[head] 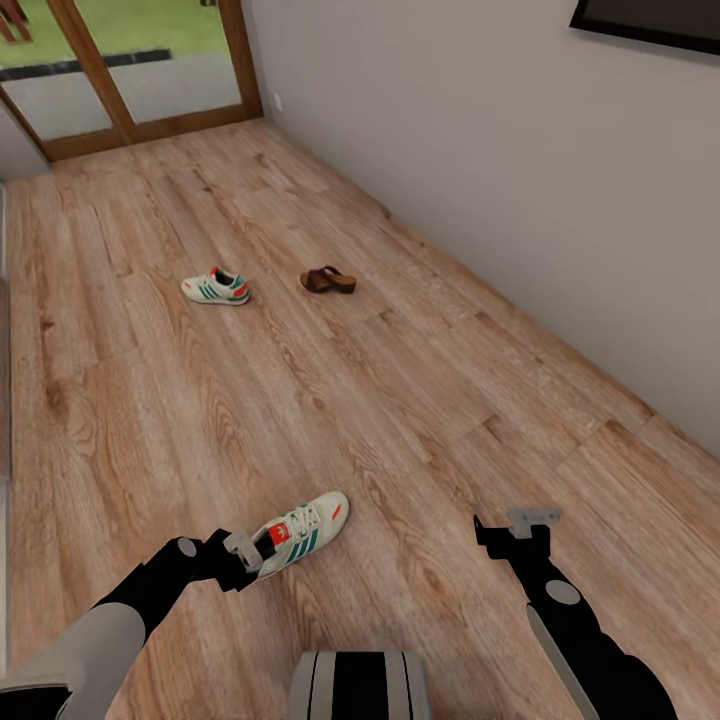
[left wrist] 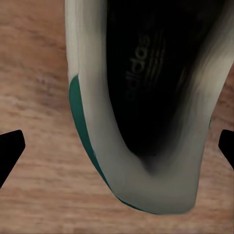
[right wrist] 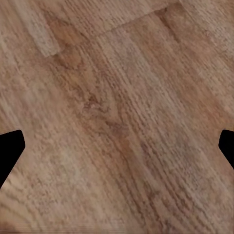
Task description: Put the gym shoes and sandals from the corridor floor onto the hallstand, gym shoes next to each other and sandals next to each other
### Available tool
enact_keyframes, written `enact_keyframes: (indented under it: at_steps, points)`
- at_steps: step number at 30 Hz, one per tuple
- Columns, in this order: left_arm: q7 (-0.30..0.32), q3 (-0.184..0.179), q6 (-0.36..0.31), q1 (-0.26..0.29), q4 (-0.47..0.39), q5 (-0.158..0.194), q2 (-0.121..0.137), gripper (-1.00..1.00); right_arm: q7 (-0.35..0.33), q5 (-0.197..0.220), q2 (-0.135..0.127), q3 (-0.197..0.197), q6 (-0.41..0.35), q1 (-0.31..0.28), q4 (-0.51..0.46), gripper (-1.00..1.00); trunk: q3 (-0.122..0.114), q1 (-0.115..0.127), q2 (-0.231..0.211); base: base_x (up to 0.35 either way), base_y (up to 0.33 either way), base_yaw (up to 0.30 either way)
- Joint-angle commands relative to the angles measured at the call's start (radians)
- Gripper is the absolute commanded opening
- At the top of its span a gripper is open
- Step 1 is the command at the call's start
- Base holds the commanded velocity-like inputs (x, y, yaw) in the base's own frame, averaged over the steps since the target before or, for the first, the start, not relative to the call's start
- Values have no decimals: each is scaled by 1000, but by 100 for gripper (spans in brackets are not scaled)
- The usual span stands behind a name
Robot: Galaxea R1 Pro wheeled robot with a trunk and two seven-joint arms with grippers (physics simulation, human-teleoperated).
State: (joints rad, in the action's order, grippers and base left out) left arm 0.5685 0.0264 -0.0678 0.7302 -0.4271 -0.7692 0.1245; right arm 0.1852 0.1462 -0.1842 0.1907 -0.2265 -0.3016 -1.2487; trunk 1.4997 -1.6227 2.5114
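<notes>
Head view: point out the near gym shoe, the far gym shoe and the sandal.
near gym shoe [head: 305, 532], head view, on its laces.
far gym shoe [head: 215, 289], head view, on its green-striped side.
sandal [head: 328, 281], head view, on its brown strap.

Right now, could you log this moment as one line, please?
left gripper: open over near gym shoe heel | right gripper: open | floor

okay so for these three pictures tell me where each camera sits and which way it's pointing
Head view: on the robot's head, looking forward and down the corridor floor; both arms and the trunk top show.
Left wrist view: near the left gripper, looking down into the near gym shoe; dark fingertips at the edges.
Right wrist view: near the right gripper, facing bare planks.
Shared: head and left wrist views both show that shoe.
</notes>
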Motion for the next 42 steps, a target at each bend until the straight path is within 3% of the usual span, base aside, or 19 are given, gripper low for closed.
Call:
enact_keyframes:
  at_steps: [1,4,35,36,42]
  points:
    - [7,3,-7,0,-3,-1,0,100,10,10,-1,4,-4,-1,-2,100,5,0,1,0,0,0]
    - [7,3,-7,0,-10,-1,0,100,10,10,-1,4,-4,-1,-2,100,16,-2,1,0,0,0]
    - [5,4,-9,-3,-32,1,-1,100,10,10,-1,2,-4,-1,-3,100,16,-2,1,25,-5,0]
    - [5,4,-8,-4,-32,1,-1,-100,10,10,-1,2,-4,-1,-3,100,16,-2,1,12,-3,0]
    - [2,4,-8,-5,-33,2,-2,-100,10,10,-1,1,-4,-1,-3,100,16,-2,1,3,-1,0]
